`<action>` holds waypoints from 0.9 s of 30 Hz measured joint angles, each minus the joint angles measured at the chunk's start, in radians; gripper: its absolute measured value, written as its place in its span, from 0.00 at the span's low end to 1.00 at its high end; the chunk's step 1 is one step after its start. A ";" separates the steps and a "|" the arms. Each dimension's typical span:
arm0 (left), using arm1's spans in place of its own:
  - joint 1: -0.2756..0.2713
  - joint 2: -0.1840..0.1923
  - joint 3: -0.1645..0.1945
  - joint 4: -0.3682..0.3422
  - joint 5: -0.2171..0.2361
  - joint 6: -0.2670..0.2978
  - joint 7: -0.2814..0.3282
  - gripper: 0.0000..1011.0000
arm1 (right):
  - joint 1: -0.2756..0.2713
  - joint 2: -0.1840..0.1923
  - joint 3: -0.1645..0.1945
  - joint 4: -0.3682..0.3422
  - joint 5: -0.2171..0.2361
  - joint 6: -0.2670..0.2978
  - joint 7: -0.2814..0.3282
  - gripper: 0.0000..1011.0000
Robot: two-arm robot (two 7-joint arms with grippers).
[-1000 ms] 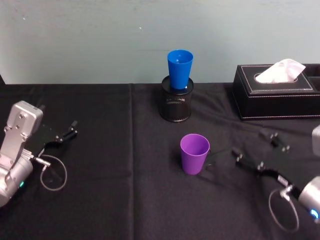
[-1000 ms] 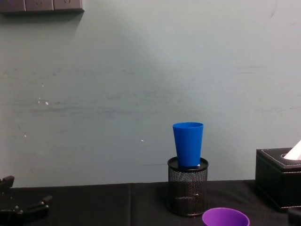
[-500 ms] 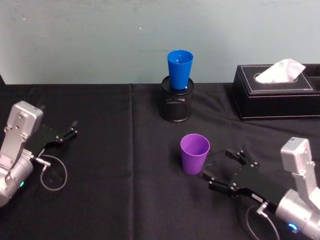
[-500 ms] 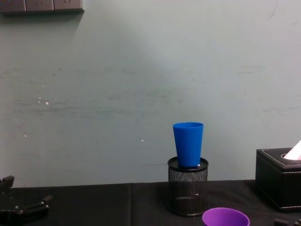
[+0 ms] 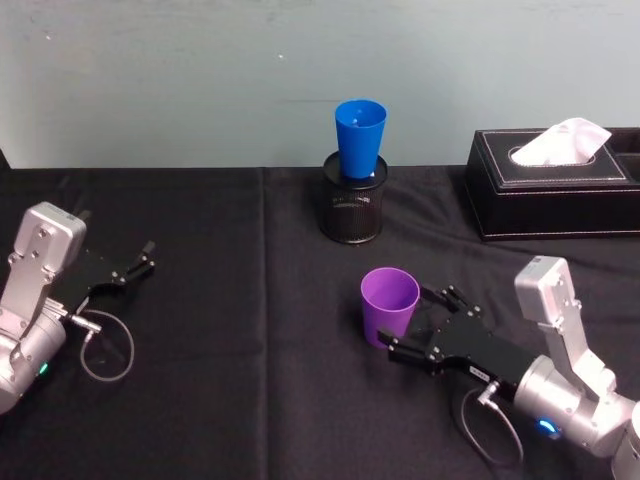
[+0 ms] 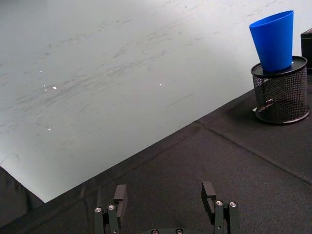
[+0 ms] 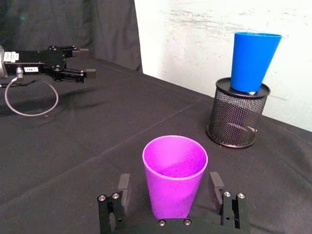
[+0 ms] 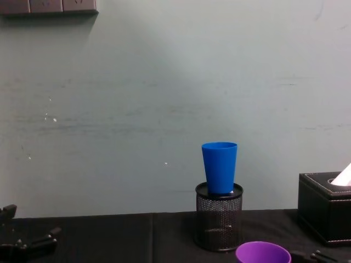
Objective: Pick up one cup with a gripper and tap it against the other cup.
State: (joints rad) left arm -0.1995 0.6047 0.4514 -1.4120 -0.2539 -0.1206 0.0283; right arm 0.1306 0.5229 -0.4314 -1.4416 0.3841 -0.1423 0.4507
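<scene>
The purple cup (image 5: 390, 300) (image 7: 174, 170) (image 8: 263, 253) stands upright on the black tablecloth. My right gripper (image 5: 418, 322) (image 7: 169, 187) is open, one finger on each side of the cup's lower half, with small gaps to its wall. The blue cup (image 5: 359, 135) (image 7: 253, 61) (image 8: 219, 167) (image 6: 274, 41) stands upright on top of a black mesh pen holder (image 5: 352, 210) (image 8: 219, 216) farther back. My left gripper (image 5: 140, 262) (image 6: 164, 195) rests open at the table's left, holding nothing.
A black tissue box (image 5: 550, 185) (image 8: 323, 208) sits at the back right, beside the pen holder. A pale wall runs right behind the table's far edge. Grey cable loops hang by both wrists.
My right gripper has swung in from the right and moved left up to the purple cup, so its fingers now flank it. The cups and left arm have not moved.
</scene>
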 joint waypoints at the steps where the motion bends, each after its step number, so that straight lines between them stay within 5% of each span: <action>1: 0.000 0.000 0.000 0.000 0.000 0.000 0.000 0.99 | 0.005 -0.004 0.000 0.005 -0.002 0.000 0.002 0.99; 21: 0.000 0.000 0.000 0.000 0.000 0.000 0.000 0.99 | 0.098 -0.108 0.000 0.137 -0.048 -0.010 0.055 0.99; 27: 0.000 0.000 0.000 0.000 0.000 0.000 0.000 0.99 | 0.101 -0.112 0.001 0.142 -0.050 -0.010 0.058 0.99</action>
State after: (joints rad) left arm -0.1995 0.6047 0.4514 -1.4120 -0.2539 -0.1206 0.0283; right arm 0.2313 0.4111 -0.4303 -1.2992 0.3346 -0.1526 0.5086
